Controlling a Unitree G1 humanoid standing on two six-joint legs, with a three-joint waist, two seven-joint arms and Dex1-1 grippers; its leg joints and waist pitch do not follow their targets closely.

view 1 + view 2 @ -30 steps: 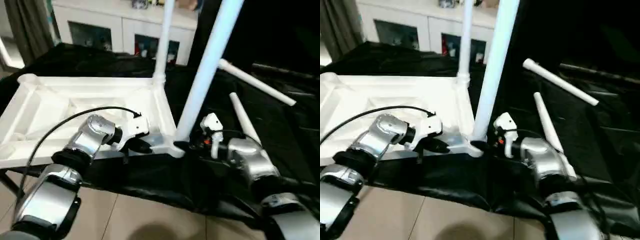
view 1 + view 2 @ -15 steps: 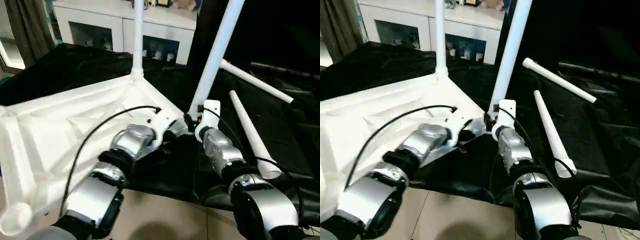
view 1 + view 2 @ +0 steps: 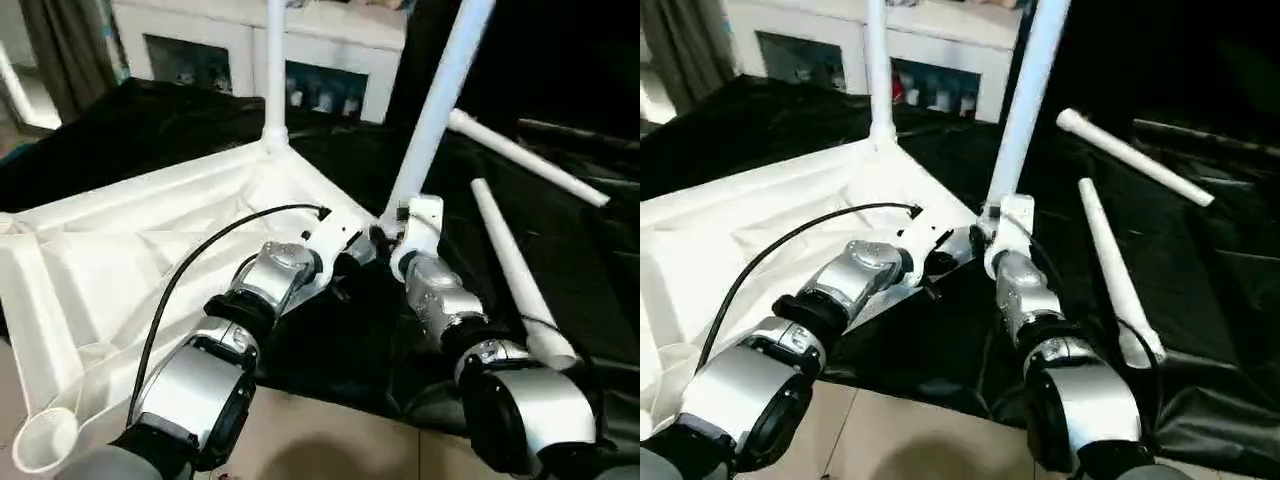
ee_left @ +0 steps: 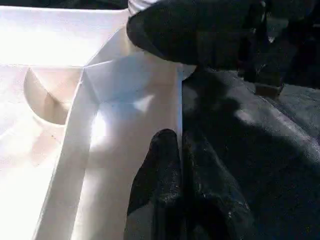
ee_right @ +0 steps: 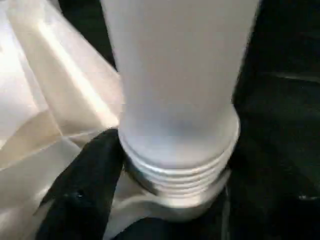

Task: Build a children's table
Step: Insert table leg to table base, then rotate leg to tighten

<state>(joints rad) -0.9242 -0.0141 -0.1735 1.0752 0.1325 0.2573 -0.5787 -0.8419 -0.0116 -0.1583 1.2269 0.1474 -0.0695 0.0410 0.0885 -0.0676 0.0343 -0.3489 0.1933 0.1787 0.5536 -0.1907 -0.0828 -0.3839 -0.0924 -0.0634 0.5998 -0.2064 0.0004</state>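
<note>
Right gripper around white threaded leg base.

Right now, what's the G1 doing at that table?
It's fitting legs into the upturned tabletop on the black cloth. Two legs stand in corner sockets: the far leg and the near leg. The right tool sits around the near leg's threaded base, and the left tool is shut on the tabletop rim beside it. Two loose legs lie on the cloth to the right.
</note>
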